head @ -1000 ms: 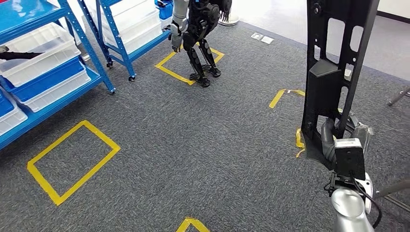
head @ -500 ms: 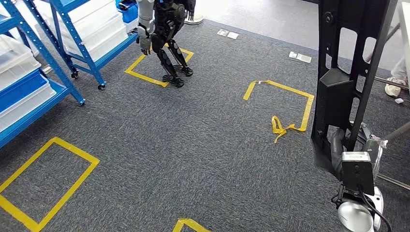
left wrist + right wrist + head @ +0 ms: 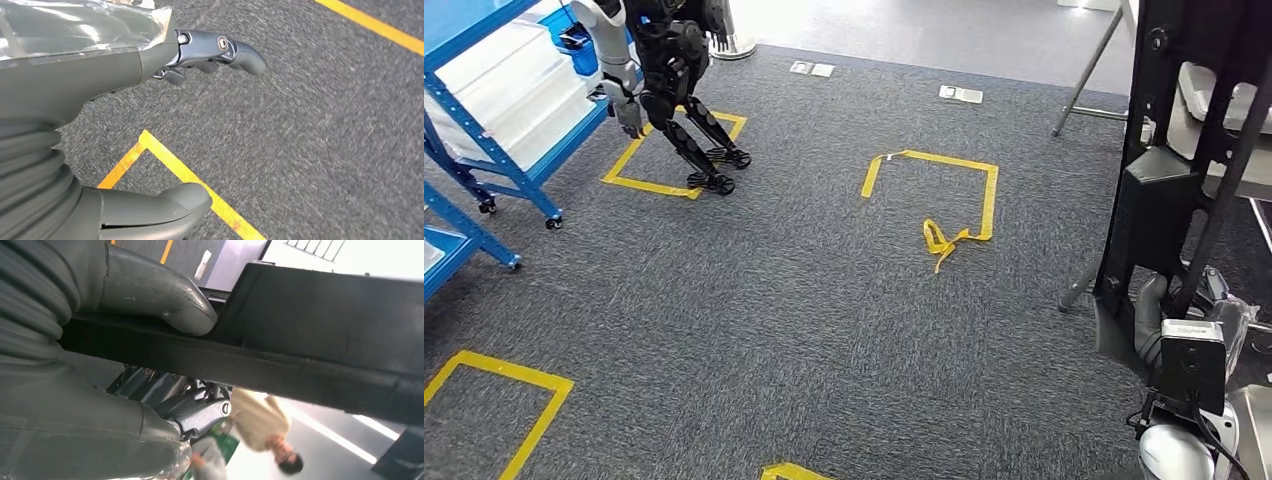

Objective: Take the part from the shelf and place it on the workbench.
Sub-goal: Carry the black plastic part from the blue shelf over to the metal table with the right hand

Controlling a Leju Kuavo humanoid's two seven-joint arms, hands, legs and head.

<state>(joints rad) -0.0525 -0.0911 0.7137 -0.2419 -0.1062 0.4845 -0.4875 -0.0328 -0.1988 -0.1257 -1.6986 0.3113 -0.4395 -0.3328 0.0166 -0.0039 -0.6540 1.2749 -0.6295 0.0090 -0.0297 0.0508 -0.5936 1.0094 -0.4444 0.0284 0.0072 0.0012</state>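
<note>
The part (image 3: pixel 1169 170) is a long black plastic frame with cut-outs, standing upright at the right of the head view. My right hand (image 3: pixel 1172 318) grips its lower end. In the right wrist view the thumb (image 3: pixel 160 295) presses on the part's black bar (image 3: pixel 310 340), with the darker fingers curled under it. My left hand (image 3: pixel 90 75) hangs over the grey carpet, fingers apart and holding nothing. A table with metal legs (image 3: pixel 1092 70) stands at the far right, mostly hidden behind the part.
Blue shelf racks with white bins (image 3: pixel 484 90) stand at the far left. Another humanoid robot (image 3: pixel 669 80) stands on a yellow tape square. A second tape square (image 3: pixel 934 170) with a loose tape strip (image 3: pixel 942 240) lies mid-floor. A person (image 3: pixel 265 425) stands near.
The camera has turned right: shelves and the other robot slid left, and the table came into view at the right. The part stays upright in my right hand.
</note>
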